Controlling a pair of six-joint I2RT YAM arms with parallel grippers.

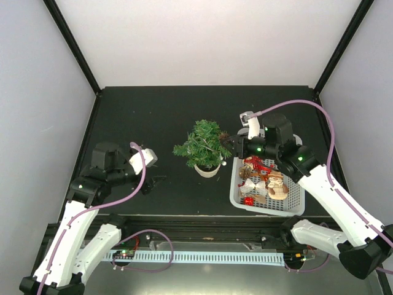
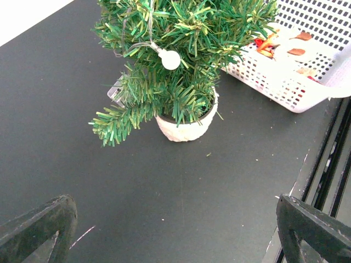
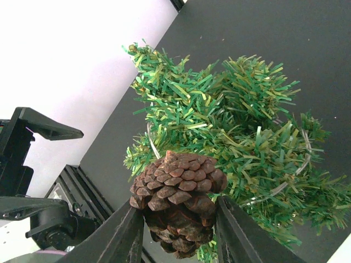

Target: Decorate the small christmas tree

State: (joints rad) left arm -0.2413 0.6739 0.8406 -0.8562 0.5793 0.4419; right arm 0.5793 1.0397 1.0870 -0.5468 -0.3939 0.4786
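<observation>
The small christmas tree (image 1: 204,145), bushy dark green in a cream-white pot (image 1: 207,170), stands mid-table. It fills the right wrist view (image 3: 241,131) and shows in the left wrist view (image 2: 175,49) with a white bulb (image 2: 170,59) on a wire. My right gripper (image 3: 178,230) is shut on a brown pine cone (image 3: 176,200) and holds it against the tree's right side; the cone also shows in the top view (image 1: 225,135). My left gripper (image 1: 153,181) is open and empty, high over the table left of the tree, its fingertips (image 2: 38,224) wide apart.
A white lattice basket (image 1: 295,200) with red, gold and white ornaments sits right of the tree, under my right arm; it also shows in the left wrist view (image 2: 285,82). A black rail runs along the table's near edge (image 1: 202,221).
</observation>
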